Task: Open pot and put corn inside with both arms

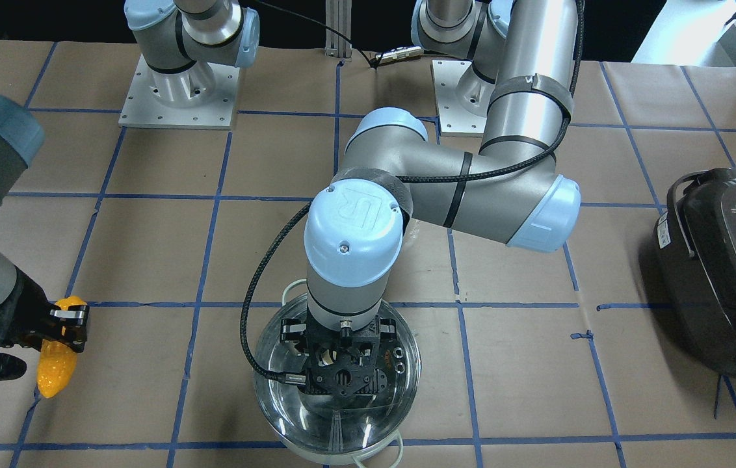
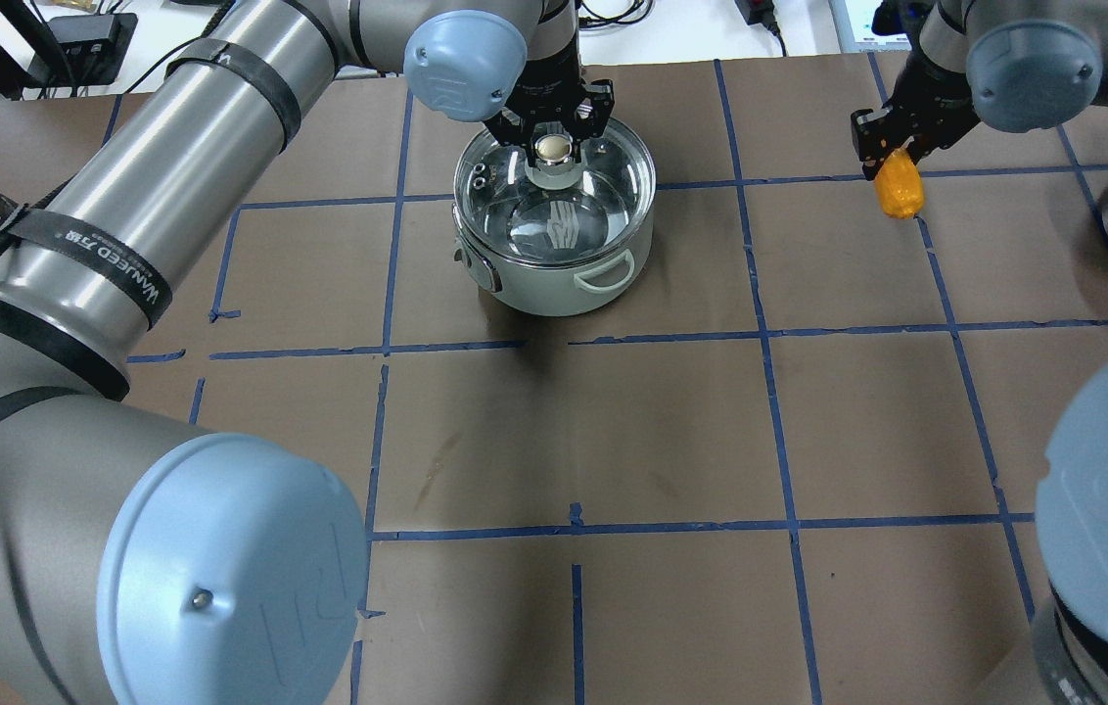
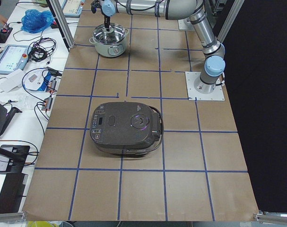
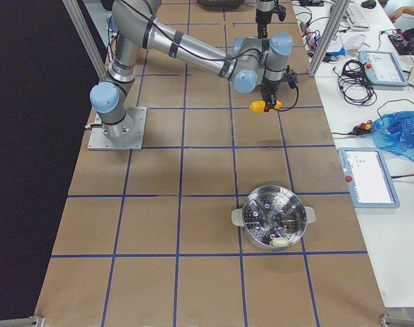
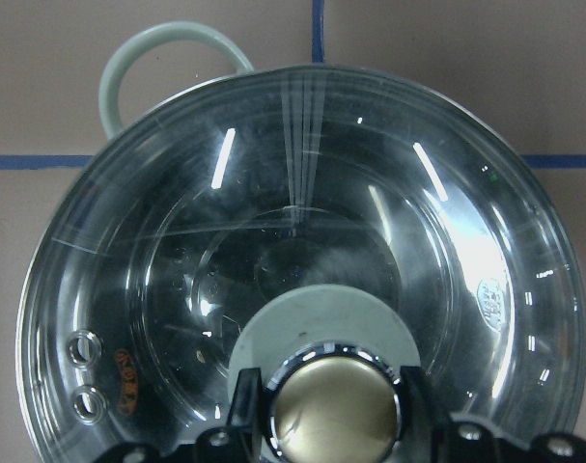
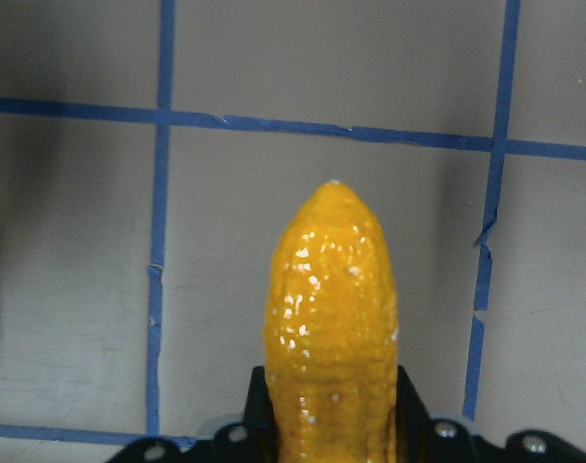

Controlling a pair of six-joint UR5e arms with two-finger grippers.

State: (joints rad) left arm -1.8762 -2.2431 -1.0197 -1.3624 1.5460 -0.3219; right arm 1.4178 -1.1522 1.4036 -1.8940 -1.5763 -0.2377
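Overhead exterior: pot (image 2: pixel 554 284) at upper centre, glass lid (image 2: pixel 569 223) seated; left gripper (image 2: pixel 554 145) fingers pinching the lid's knob (image 5: pixel 333 422); right gripper (image 2: pixel 892 157) at upper right, fingers pinching the corn (image 2: pixel 900 193).

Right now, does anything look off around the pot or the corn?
Nothing stands out. The glass lid sits level on the pot, the left gripper grips its knob squarely, and the right gripper holds the corn intact above the table.

steel pot (image 2: pixel 554 284) upright, glass lid (image 2: pixel 603 211) on; yellow corn (image 2: pixel 900 191) held roughly level, well right of pot.
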